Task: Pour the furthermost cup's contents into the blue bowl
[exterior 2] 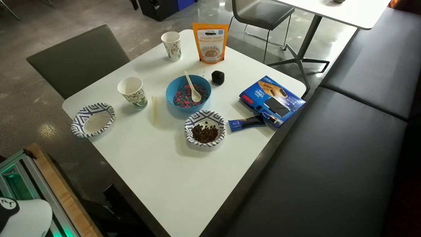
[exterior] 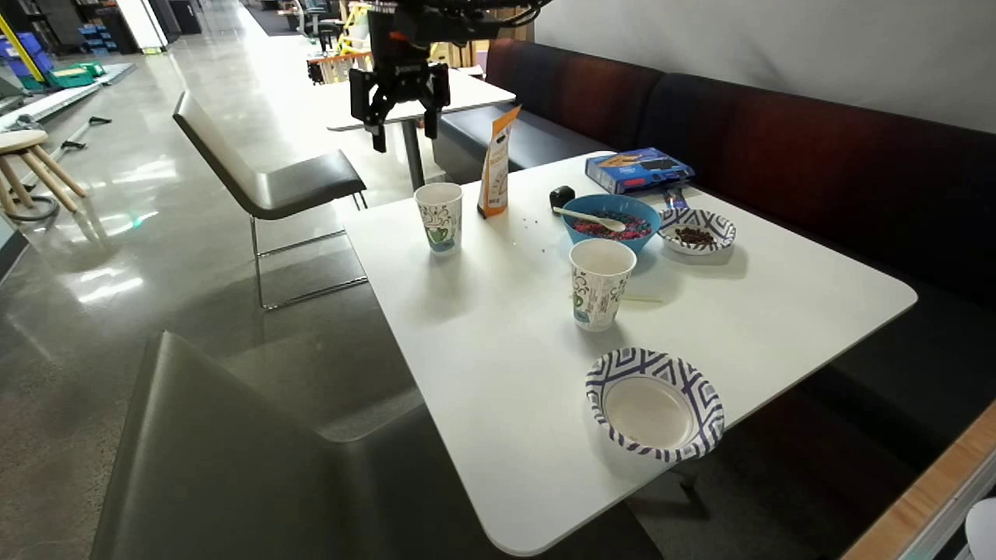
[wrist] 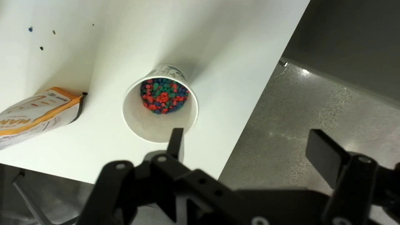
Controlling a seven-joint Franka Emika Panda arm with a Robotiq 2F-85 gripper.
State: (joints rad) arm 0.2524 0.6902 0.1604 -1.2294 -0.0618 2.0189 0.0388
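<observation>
Gripper [wrist: 246, 141]: one; fingers well apart, nothing held between them.

Cup [exterior: 440, 220]: one, paper, upright on the table [exterior: 498, 350], below the gripper and apart from it in an exterior view. In the wrist view it lies to one side of the gap, one finger crossing its rim in the picture. Contents: bits [wrist: 164, 95], red, green and blue, at the bottom.

Bowl [exterior 2: 179, 81]: one, blue, farther from the gripper than the cup. Holds similar bits and a spoon [exterior 2: 196, 95]; whether any came from this cup cannot be told.

Bag [exterior: 496, 171]: one, orange, standing near the cup, closer to the gripper than the bowl is.

Other cup [exterior: 599, 288]: one, upright, well away from the gripper; judged not the one called for. Contents not visible.

Progress: judged at the approach, ahead of the grasp. In order: gripper near the right cup, seemingly spread wide enough. Outstanding: line up the gap with the cup, lower, grasp, lift, carry over the bowl, tip. Pour not yet made; the cup remains charged.
</observation>
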